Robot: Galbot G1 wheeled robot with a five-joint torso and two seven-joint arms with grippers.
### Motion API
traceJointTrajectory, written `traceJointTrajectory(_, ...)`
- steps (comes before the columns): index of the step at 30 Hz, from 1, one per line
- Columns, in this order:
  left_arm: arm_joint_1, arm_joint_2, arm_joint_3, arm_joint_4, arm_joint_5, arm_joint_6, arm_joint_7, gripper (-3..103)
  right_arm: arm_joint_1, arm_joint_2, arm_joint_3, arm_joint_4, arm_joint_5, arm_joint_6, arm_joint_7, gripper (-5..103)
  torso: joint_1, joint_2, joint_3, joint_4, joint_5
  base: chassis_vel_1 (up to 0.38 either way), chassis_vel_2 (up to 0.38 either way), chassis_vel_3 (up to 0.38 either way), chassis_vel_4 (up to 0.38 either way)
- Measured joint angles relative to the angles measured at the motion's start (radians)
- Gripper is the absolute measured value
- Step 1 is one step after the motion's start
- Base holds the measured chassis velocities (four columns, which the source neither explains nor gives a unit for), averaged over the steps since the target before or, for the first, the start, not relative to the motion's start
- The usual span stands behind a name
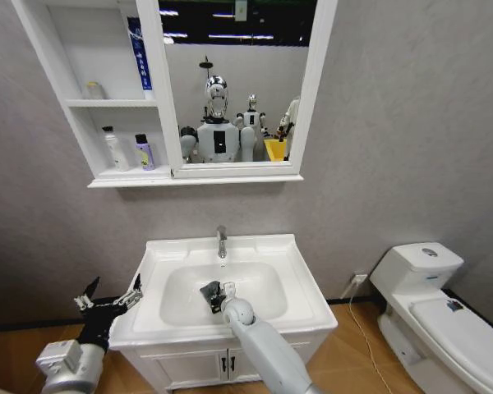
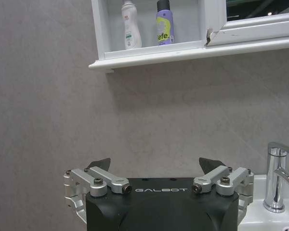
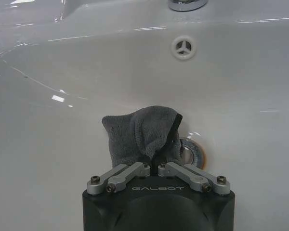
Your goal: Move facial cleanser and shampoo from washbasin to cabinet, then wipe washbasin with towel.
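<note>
Bottles (image 1: 127,150) stand shelved in the cabinet (image 1: 82,103), so wiping remains: right tool (image 3: 154,166) clamps the towel (image 3: 139,134) inside the washbasin (image 1: 292,283), beside its drain (image 3: 191,151); left tool (image 2: 154,166) gapes idle.

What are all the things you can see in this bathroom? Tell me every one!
washbasin: one, white, middle, on a vanity
faucet: one, chrome, back rim of the washbasin
towel: one, dark grey, in the bowl beside the drain
cabinet: one, white, on the wall, upper left
mirror: one, white frame, joined to the cabinet
bottles: two on the cabinet's lowest shelf, white and purple with a black cap
toilet: one, white, right side
left gripper: jaws open, beside the washbasin's left edge
right gripper: jaws shut on the towel, inside the bowl
</note>
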Motion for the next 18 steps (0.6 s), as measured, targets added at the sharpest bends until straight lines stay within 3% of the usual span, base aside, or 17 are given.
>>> traceJointTrajectory(18, 0.000, 0.000, 0.000, 0.000, 0.000, 0.000, 0.000, 100, -0.049, -0.178, 0.039, 0.168, 0.132, -0.070, 0.160, 2, 0.000, 0.000, 0.000, -0.0002, 0.0000, 0.000, 0.000, 0.000, 0.000)
